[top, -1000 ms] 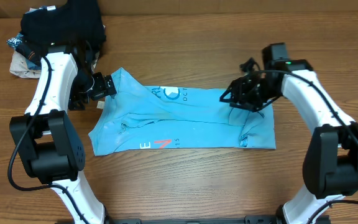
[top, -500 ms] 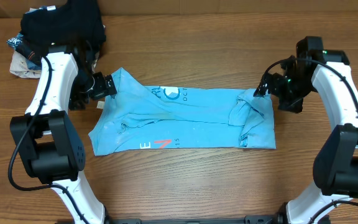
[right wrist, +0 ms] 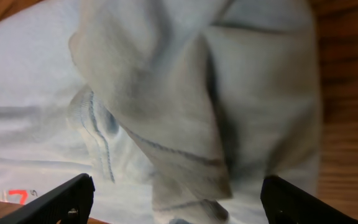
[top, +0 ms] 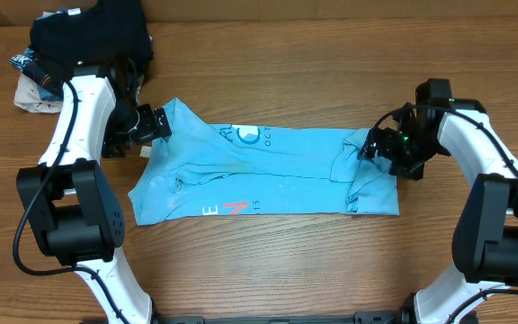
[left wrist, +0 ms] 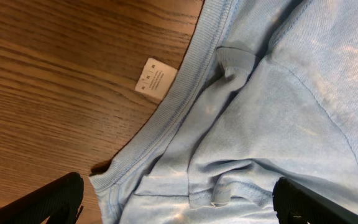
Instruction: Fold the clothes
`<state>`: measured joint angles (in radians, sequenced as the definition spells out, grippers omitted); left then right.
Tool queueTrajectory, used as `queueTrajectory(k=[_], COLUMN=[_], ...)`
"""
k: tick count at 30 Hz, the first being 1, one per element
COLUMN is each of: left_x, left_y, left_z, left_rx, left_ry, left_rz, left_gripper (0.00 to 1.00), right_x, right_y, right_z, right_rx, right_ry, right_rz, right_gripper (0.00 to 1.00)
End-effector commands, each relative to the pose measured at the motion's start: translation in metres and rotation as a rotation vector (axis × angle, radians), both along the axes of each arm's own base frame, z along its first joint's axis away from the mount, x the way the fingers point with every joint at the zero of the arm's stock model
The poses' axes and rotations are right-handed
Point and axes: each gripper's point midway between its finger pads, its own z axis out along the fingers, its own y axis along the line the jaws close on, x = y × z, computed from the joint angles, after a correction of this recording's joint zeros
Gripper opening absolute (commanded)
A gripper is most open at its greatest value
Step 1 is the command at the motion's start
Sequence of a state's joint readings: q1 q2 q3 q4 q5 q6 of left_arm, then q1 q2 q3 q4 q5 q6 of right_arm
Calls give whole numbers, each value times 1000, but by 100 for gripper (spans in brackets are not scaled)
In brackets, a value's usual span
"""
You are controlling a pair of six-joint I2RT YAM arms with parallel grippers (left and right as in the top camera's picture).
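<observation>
1. The left gripper is seen spread wide. Its two fingers stand apart above the ribbed collar of the light blue T-shirt, and nothing is pinched between them.
2. A small white label is seen sticking out from the collar onto the bare wood, just beside the T-shirt's edge.
3. The right gripper is likewise held wide open at the T-shirt's right end, and no cloth is clamped in it.
4. Directly under that gripper a bunched fold with a stitched hem is seen heaped on the flatter cloth of the T-shirt.
5. The T-shirt is laid on the wooden table, stretched lengthwise between the two grippers as a wide, wrinkled band.
6. A white print is shown near the T-shirt's far edge, and red and white lettering near its near edge.
7. A pile of dark garments is seen beyond the T-shirt's far left corner, apart from it and behind the left arm.
</observation>
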<state>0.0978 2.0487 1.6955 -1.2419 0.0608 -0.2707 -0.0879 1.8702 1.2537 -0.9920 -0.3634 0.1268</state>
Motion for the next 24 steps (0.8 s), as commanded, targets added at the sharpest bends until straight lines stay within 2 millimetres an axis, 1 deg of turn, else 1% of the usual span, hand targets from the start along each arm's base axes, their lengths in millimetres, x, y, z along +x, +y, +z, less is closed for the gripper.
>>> queueTrajectory(k=[1, 3, 5, 7, 11, 13, 17, 19, 20, 24], left_x=[6, 6, 6, 6, 6, 6, 6, 6, 6, 8], left_y=[-4, -4, -4, -4, -4, -4, -4, -4, -4, -4], left_z=[4, 4, 4, 4, 4, 4, 4, 4, 4, 4], left_rx=[-9, -9, -9, -9, -9, -9, -9, -9, -9, -9], left_ry=[-17, -17, -17, -17, -17, -17, -17, -18, -18, -24], left_rz=[-2, -2, -2, -2, -2, -2, -2, -2, -2, -2], left_gripper=[100, 100, 100, 100, 100, 100, 100, 100, 100, 100], right_x=[-3, -4, -3, 0, 6, 9, 15, 17, 18, 22], right_y=[20, 23, 26, 29, 34, 34, 35, 36, 40, 63], right_z=[-1, -5, -6, -6, -5, -5, -1, 1, 3, 12], right_rx=[77, 79, 81, 83, 84, 85, 86, 94, 110, 211], right_ry=[-15, -23, -32, -42, -66, -72, -85, -91, -96, -121], right_rz=[29, 34, 44, 49, 52, 31, 17, 17, 21, 46], right_gripper=[88, 85, 76, 61, 41, 27, 10, 6, 6, 5])
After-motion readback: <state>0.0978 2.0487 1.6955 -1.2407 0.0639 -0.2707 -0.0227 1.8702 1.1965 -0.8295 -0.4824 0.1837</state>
